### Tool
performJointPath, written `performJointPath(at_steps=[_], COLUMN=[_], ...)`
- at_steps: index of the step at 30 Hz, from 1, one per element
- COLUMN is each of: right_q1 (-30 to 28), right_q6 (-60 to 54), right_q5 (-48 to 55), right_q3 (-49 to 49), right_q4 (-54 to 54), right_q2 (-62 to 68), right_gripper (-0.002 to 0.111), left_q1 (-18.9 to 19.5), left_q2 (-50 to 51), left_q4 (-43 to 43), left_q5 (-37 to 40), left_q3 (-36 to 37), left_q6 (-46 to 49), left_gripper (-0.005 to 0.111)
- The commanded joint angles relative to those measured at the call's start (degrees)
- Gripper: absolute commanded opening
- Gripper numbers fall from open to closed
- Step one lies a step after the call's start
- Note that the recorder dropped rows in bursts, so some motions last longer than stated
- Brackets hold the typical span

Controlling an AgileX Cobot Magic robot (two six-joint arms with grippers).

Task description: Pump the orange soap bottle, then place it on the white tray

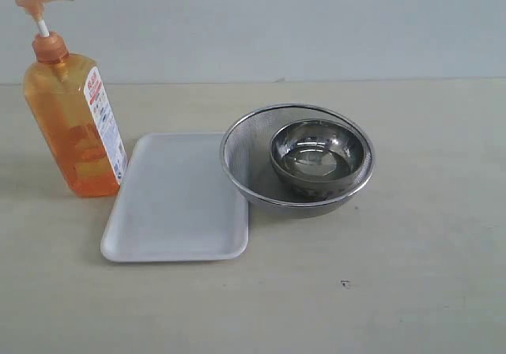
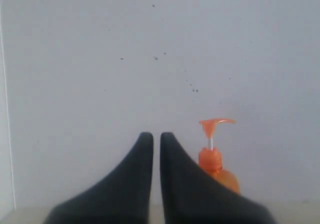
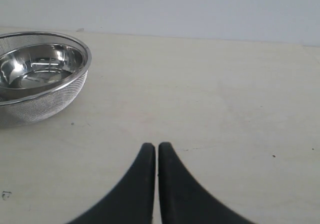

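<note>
Left tool point(image 2: 156, 136) and right tool point(image 3: 157, 146) I see closed, empty; orange soap bottle point(image 1: 69, 129) stands upright just beside white tray point(image 1: 178, 204).

So the left gripper point(image 2: 156, 135) was pinched closed, black fingers point(image 2: 127, 184) nearly together with just a thin slit between them and nothing held. It sat raised off the table point(image 3: 225, 94), pointing roughly level across it. The right gripper point(image 3: 153, 146) was closed the same way, empty, tilted down toward the table and hanging above it.
</note>
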Motion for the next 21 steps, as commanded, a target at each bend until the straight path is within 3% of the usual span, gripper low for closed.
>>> performJointPath(at_steps=[1,13,21], right_q1=[-0.4,-0.4,-0.4], right_q6=[-0.3,0.0,0.0], right_q5=[-0.2,-0.2,-0.2], right_q3=[0.0,0.0,0.0], right_q4=[-0.6,-0.6,-0.6], right_q2=[-0.3,-0.3,-0.3], right_gripper=[0.000,0.000,0.000], left_q1=[-0.3,-0.3,-0.3], left_q2=[3.5,19.1,22.5], left_q4=[-0.6,-0.6,-0.6], left_q5=[3.2,14.6,12.0], left_q3=[-3.2,-14.7,-15.4], left_q6=[-0.7,-1.5,-1.5], left_gripper=[0.005,0.005,0.005])
